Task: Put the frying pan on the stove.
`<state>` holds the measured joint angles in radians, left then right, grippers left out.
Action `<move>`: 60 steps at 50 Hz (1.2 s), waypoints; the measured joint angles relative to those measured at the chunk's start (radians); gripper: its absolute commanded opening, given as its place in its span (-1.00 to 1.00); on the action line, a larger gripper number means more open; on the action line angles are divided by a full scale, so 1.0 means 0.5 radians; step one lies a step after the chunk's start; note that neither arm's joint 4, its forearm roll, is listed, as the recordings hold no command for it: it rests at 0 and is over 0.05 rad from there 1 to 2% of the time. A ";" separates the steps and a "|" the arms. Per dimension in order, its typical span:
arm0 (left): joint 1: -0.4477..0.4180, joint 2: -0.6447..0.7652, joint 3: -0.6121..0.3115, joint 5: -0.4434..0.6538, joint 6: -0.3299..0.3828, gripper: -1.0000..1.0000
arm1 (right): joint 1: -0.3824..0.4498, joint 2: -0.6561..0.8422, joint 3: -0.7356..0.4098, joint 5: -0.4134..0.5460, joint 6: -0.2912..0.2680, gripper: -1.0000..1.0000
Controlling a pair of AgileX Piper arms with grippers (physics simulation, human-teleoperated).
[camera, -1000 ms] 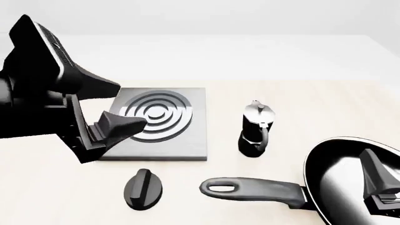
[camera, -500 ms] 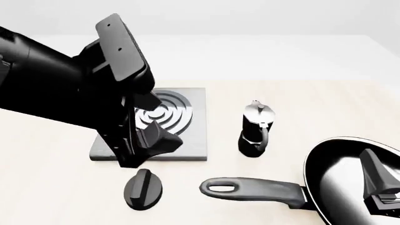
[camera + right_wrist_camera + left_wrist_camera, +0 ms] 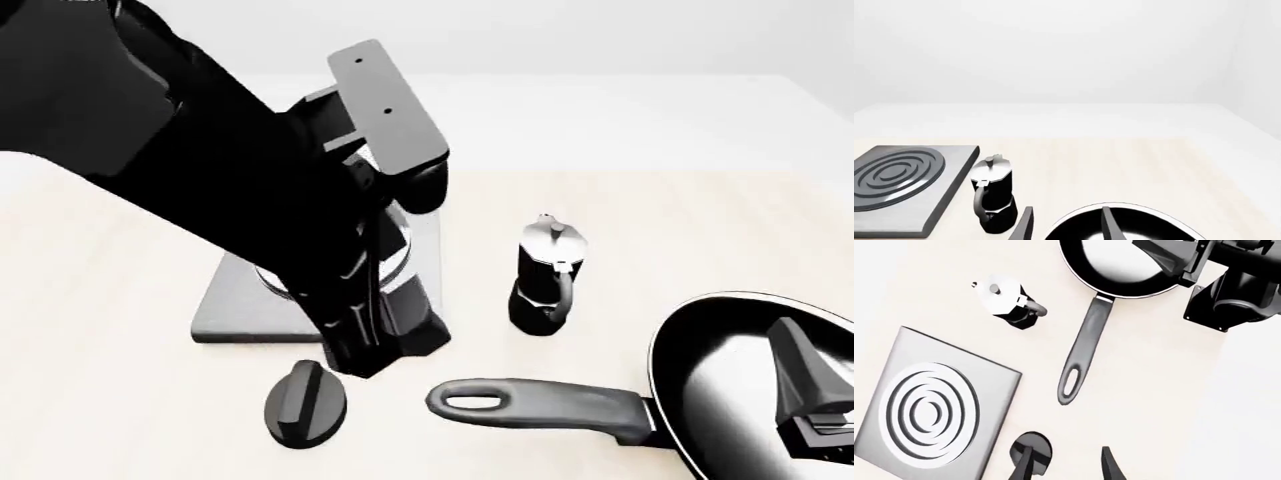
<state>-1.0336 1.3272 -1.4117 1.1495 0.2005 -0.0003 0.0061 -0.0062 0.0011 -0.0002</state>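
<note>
The frying pan (image 3: pixel 747 385) sits on the desk (image 3: pixel 694 220) at the front right, nothing in it, its long handle running left toward the oval knob (image 3: pixel 306 402). The stove (image 3: pixel 927 415) lies well apart, behind and left. The left gripper (image 3: pixel 1067 467) hangs parted and empty above the knob and the handle's loop end. The right gripper (image 3: pixel 1066 225) hovers over the pan, fingers apart, holding nothing. The moka pot (image 3: pixel 547 272) stands between stove and pan.

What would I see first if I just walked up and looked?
Probably the big black left arm, stretching across the table over the grey stove, its claw low beside the small black knob. Next, the shiny frying pan at the near right, its long handle pointing left, and the little moka pot standing beyond the handle.
</note>
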 measured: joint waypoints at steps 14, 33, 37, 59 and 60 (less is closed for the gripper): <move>-0.020 0.145 -0.128 0.049 0.050 1.00 | 0.000 0.000 0.000 0.000 0.000 1.00; -0.004 0.302 -0.182 -0.014 0.143 1.00 | 0.000 0.000 0.000 0.000 0.000 1.00; -0.008 0.325 -0.168 -0.044 0.148 1.00 | 0.000 0.000 0.000 0.000 0.000 1.00; -0.053 0.395 -0.109 -0.159 0.131 1.00 | 0.000 0.000 0.000 0.000 0.000 1.00; -0.054 0.397 -0.105 -0.163 0.131 1.00 | 0.000 0.000 0.000 0.000 0.000 1.00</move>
<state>-1.0605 1.5258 -1.4642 1.0678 0.2660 -0.0003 0.0061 -0.0062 0.0011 -0.0002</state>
